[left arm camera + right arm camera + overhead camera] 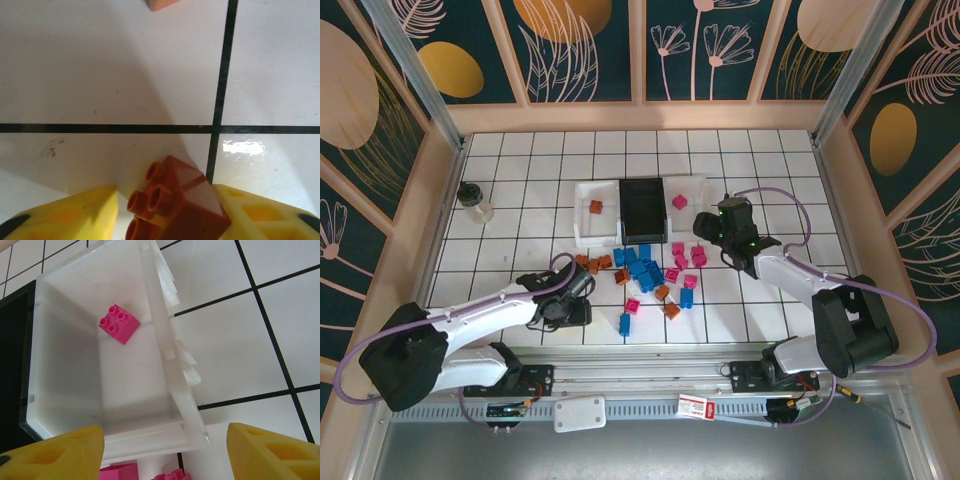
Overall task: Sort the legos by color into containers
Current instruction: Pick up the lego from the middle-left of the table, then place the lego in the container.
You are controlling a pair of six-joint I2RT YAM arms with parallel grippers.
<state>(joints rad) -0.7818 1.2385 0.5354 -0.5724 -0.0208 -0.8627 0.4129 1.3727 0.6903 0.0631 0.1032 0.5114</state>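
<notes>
Hanging low over the worktop (510, 230), on the near side and to the left of the black tray (642, 205), the left pincer (165, 194) has its yellow fingers (70, 215) a little apart around 1 orange-brown brick (190, 197). Its wrist view shows 1 finger against the brick and a sliver of gap at the other, with the brick tilted and its studs facing sideways. From the top view this is too small to tell.

The top view gives the layout. The left white tray (582, 228) touches the black tray's left side and carries a lone orange piece (595, 207). The loose legos (642, 272), blue, pink and orange-brown, lie scattered just on the near side of the black tray.

The right pincer (165, 437) is spread wide and holds nothing, over the near end of the right white tray (135, 390), which touches the black tray's right side. Its wrist view shows 1 pink brick (119, 322) on that tray's floor, studs up.
</notes>
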